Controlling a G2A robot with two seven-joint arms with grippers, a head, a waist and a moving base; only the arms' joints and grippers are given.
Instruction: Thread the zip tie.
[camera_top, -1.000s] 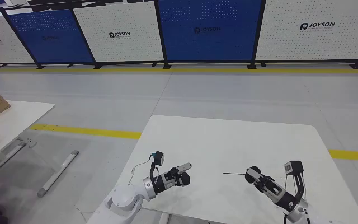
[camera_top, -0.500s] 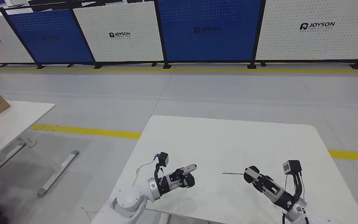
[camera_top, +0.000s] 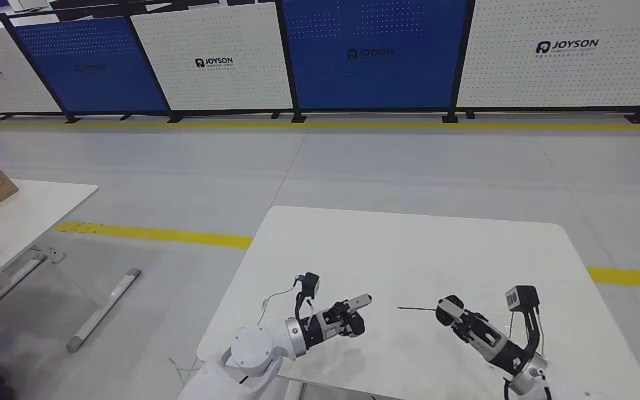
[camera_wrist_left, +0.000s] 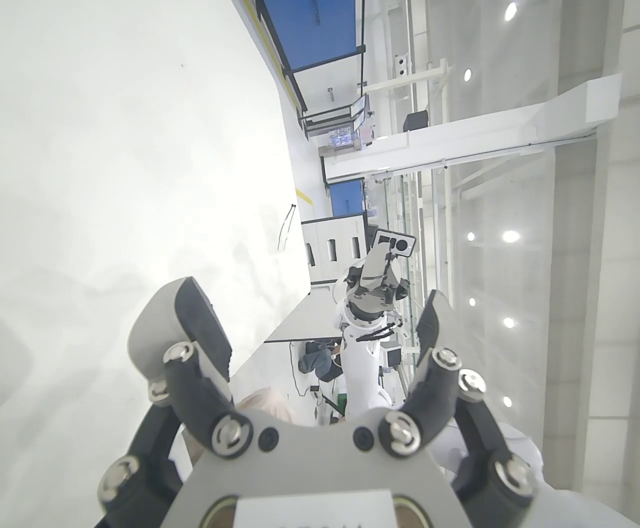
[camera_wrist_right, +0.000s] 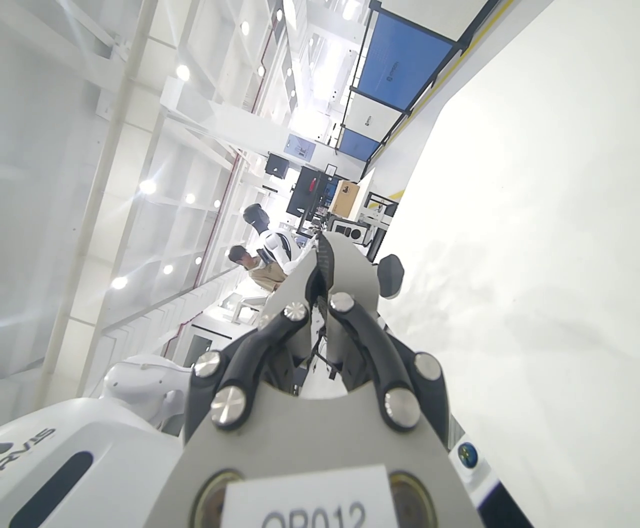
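A thin black zip tie sticks out level from my right gripper, pointing across the white table toward my left gripper. The right gripper is shut, its fingers pressed together on the tie's end. In the left wrist view the zip tie is hard to make out in front of the right gripper. My left gripper is open with nothing between its fingers, a short gap from the tie's free tip. Both grippers are near the table's front edge.
The white table stretches bare toward its far edge. To the left stands another white table. Blue and white panel walls close off the back of the room.
My left gripper has moved to the right along the table's front edge, closer to the zip tie's free tip. The right gripper and the tie have barely moved.
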